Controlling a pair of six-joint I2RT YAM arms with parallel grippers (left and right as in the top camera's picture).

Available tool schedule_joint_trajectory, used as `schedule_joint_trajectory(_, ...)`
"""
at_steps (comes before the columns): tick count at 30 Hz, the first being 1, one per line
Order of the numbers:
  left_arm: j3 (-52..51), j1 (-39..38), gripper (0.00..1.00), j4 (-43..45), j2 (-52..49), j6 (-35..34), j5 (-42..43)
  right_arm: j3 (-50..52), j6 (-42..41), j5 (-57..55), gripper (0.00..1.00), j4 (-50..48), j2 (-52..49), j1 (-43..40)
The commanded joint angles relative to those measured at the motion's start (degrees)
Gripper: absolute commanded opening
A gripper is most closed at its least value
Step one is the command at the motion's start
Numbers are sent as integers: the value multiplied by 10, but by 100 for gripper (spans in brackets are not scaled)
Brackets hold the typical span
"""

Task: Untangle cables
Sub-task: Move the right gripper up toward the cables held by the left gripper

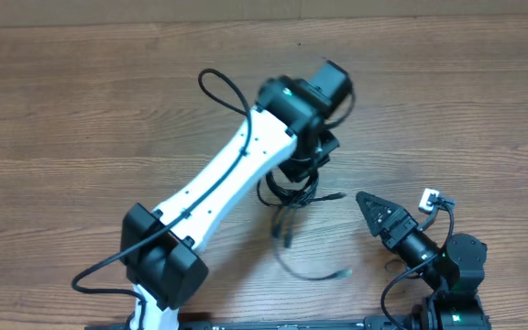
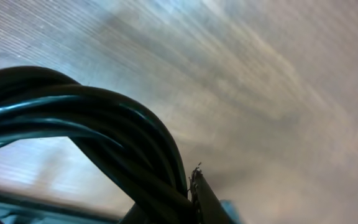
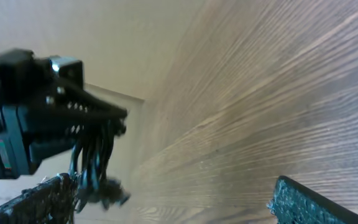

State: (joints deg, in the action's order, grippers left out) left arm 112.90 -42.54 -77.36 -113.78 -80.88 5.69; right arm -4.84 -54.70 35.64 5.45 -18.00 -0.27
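Note:
The cables point(image 1: 288, 194) are a black bundle hanging under my left gripper point(image 1: 304, 163), which is shut on them above the middle of the table. Loose ends dangle above the wood, with plug tips point(image 1: 337, 196) to the right and another tip point(image 1: 343, 273) nearer the front. In the left wrist view the cables point(image 2: 104, 130) fill the lower left of the frame, pressed against one finger point(image 2: 209, 202). My right gripper point(image 1: 367, 203) stands open just right of the bundle, touching nothing. In the right wrist view its fingers point(image 3: 303, 202) are wide apart, and the hanging cables point(image 3: 93, 163) show at the left.
The wooden table point(image 1: 81, 110) extends left and back to its far edge point(image 1: 246, 20). A thicker arm cable point(image 1: 220, 84) loops off the left arm. The left arm base point(image 1: 163, 266) and right arm base point(image 1: 452, 275) sit at the front.

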Motion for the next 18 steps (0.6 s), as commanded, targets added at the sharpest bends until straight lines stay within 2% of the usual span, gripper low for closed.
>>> schedule_joint_trajectory(1,-40,-18,12,42,16,-95,-147,-5,44,-12,100,23,0,2)
schedule_joint_trajectory(2,-49,-18,26,44,16,-96,-162,-5,44,-16,100,29,0,2)
schedule_joint_trajectory(3,-57,-17,62,43,16,-94,-182,-5,45,-21,100,39,0,2)
schedule_joint_trajectory(5,-64,-14,93,38,16,-84,-211,-5,53,-25,100,46,0,2)
schedule_joint_trajectory(6,-64,-9,100,38,16,-68,-217,-5,57,-26,100,47,0,2)
schedule_joint_trajectory(7,-64,-4,100,43,16,-39,-218,-5,57,-28,100,48,0,2)
schedule_joint_trajectory(9,-63,9,100,70,16,95,-226,-5,57,-53,100,65,0,2)
schedule_joint_trajectory(10,-63,15,100,83,16,169,-235,-5,57,-59,100,70,0,2)
schedule_joint_trajectory(11,-63,28,100,96,16,309,-246,-5,61,-63,100,72,0,2)
schedule_joint_trajectory(13,-64,56,99,77,16,417,-241,-12,83,-89,100,79,0,2)
schedule_joint_trajectory(15,-65,83,100,40,16,366,-239,-45,105,-135,100,122,-3,2)
schedule_joint_trajectory(17,-72,111,99,13,16,287,-204,-88,122,-176,100,173,-15,2)
schedule_joint_trajectory(18,-80,123,89,14,16,263,-161,-123,126,-204,100,205,-30,2)
